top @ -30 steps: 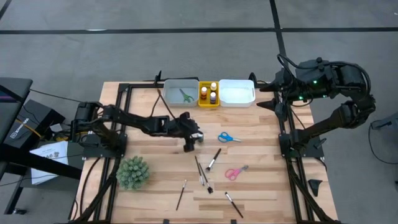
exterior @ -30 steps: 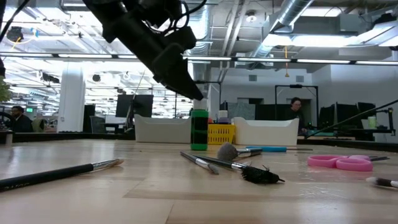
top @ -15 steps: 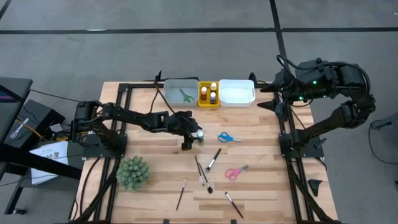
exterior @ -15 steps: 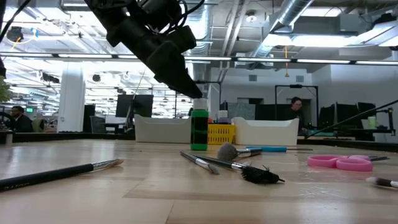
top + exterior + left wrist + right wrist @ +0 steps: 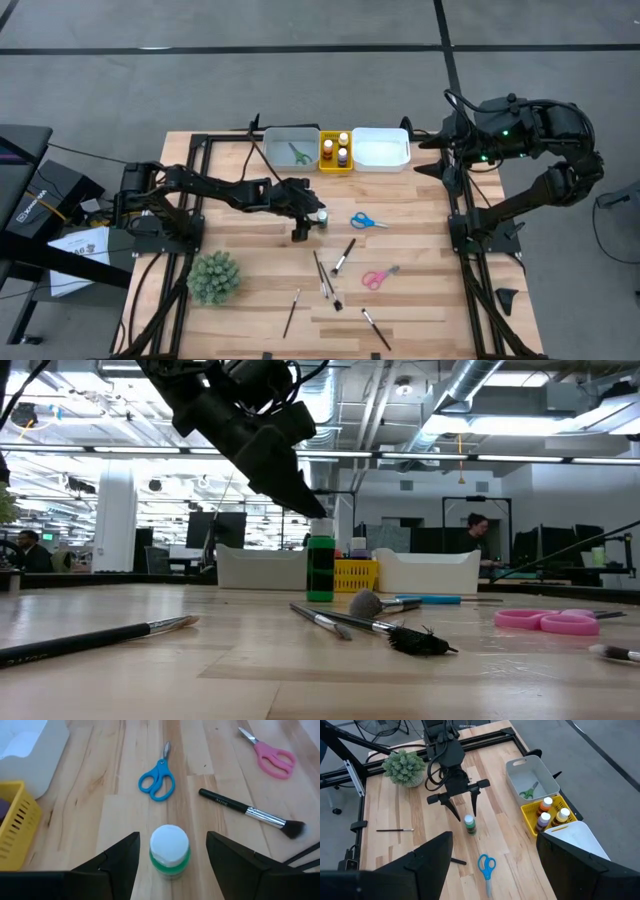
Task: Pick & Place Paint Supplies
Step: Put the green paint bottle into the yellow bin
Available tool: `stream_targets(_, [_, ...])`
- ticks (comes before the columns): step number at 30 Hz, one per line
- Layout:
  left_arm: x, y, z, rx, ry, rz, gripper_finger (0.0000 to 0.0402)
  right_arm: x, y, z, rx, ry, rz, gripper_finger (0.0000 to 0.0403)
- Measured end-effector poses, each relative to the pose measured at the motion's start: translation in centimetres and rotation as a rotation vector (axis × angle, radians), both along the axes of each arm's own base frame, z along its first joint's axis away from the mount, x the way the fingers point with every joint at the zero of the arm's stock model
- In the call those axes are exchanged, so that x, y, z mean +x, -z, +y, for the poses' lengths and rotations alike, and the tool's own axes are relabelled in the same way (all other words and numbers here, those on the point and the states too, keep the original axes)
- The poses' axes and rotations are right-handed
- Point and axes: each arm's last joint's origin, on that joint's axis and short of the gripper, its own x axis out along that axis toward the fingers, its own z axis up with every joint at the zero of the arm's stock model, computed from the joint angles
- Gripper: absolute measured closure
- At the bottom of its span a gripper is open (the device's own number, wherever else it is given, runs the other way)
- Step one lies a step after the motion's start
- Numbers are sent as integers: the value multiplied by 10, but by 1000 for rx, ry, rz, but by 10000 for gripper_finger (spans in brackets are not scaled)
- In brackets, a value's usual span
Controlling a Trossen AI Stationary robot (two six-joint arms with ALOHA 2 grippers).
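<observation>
A green paint bottle point(image 5: 170, 852) with a white cap stands upright on its base on the wooden table point(image 5: 250, 290). My left gripper point(image 5: 172, 835) is open and slants down over it, one finger on either side and a little above, touching nothing. The low view shows the fingertips point(image 5: 312, 510) just above the bottle point(image 5: 320, 568). Blue scissors point(image 5: 368, 221), pink scissors point(image 5: 378, 276) and several brushes point(image 5: 343, 257) lie flat on the table. My right gripper point(image 5: 492, 870) is open and held high at the far right.
At the far edge stand a grey tray point(image 5: 278, 140) with green scissors point(image 5: 299, 153) in it, a yellow tray point(image 5: 335, 166) with paint bottles, and a white tray point(image 5: 380, 148). A spiky green plant ball point(image 5: 214, 277) sits at the near left.
My left gripper has turned a little at the wrist over the green bottle, so the bottle's white cap now shows beside the fingers in the high view. The bottle has stayed where it was.
</observation>
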Motion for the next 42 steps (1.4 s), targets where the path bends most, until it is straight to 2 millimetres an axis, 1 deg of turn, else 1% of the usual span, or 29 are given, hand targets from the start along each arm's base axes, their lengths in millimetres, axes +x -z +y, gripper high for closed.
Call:
stream_targets(3, [1,5,0,1,-1,13,181,0,0,0,0,0,0,120])
stream_targets(5, [6,4,1,3,-2,-28,181,0,0,0,0,0,0,120])
stream_targets(12, [6,8,1,-15,-18,-11,183,0,0,0,6,5,4,120])
stream_targets(15, [6,12,1,-17,-18,5,188,0,1,0,6,5,8,120])
stream_targets(23, [8,14,1,-24,-23,6,200,-1,1,0,6,5,13,120])
stream_targets(28, [7,15,1,-30,-46,10,224,-1,1,0,3,2,15,120])
stream_targets(34, [8,15,3,-50,-74,6,290,-1,1,0,3,2,15,120])
stream_targets(37, [8,15,3,-82,-120,-4,294,-1,1,0,3,2,15,120])
stream_targets(42, [10,11,7,-104,-285,-64,294,-1,2,0,0,0,21,120])
